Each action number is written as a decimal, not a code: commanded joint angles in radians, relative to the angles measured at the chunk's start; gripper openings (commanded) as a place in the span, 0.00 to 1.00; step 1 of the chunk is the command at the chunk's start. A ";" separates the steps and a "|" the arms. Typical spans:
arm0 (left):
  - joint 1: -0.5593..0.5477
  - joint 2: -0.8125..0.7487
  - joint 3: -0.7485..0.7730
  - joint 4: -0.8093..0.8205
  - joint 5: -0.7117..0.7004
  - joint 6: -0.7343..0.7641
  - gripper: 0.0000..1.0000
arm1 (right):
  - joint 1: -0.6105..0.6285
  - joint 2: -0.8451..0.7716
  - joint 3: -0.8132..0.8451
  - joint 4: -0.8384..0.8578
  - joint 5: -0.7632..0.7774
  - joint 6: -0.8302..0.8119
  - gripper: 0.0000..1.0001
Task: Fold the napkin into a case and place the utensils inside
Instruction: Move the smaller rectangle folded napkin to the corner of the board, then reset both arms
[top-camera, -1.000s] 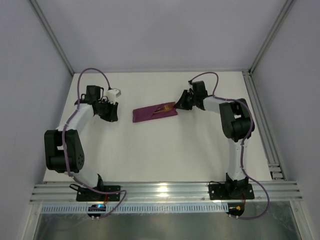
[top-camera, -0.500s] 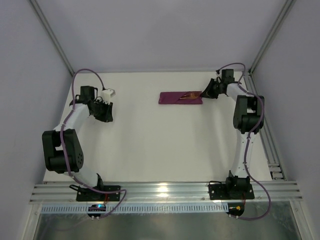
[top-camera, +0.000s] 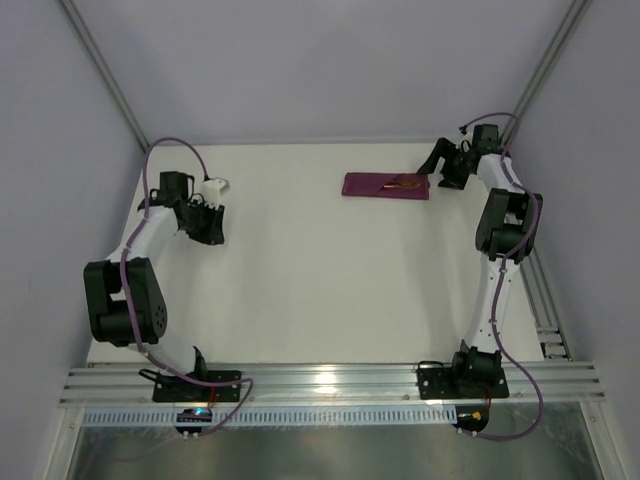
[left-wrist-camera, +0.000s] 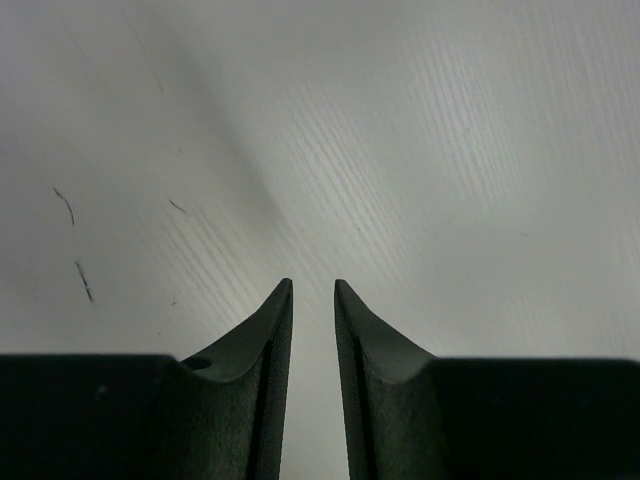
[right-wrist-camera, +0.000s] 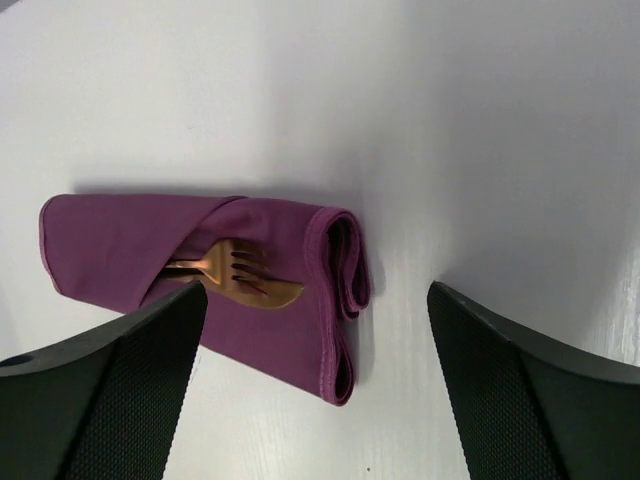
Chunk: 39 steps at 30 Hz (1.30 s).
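Note:
The napkin is folded into a narrow plum-purple case (top-camera: 380, 186) lying flat at the far right of the table; in the right wrist view the case (right-wrist-camera: 120, 240) fills the left half. The utensils (top-camera: 406, 183) stick out of its diagonal fold: fork tines (right-wrist-camera: 240, 268) and a second brown tip under them. My right gripper (top-camera: 446, 168) stands open just off the case's right end, touching nothing, and its jaws (right-wrist-camera: 316, 292) are spread wide either side of that end. My left gripper (top-camera: 206, 224) hovers at the far left over bare table, its fingers (left-wrist-camera: 313, 284) a narrow gap apart with nothing between.
An aluminium rail (top-camera: 545, 290) runs along the table's right edge, close to the right arm. Another rail (top-camera: 330, 380) crosses the near edge by the arm bases. Grey enclosure walls close in the back and both sides.
My right gripper carried the case with the utensils from mid-table to the far right, then opened and let go. The left arm shifted slightly left.

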 joint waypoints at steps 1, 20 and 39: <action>0.010 -0.056 0.025 -0.022 0.000 0.024 0.25 | 0.002 -0.076 -0.002 -0.064 0.075 -0.052 0.99; 0.080 -0.520 -0.252 -0.117 -0.184 0.057 0.38 | -0.058 -1.028 -0.854 0.321 0.553 0.054 0.99; 0.116 -0.666 -0.550 0.021 -0.339 0.024 0.59 | -0.058 -1.546 -1.597 0.453 0.710 0.137 0.99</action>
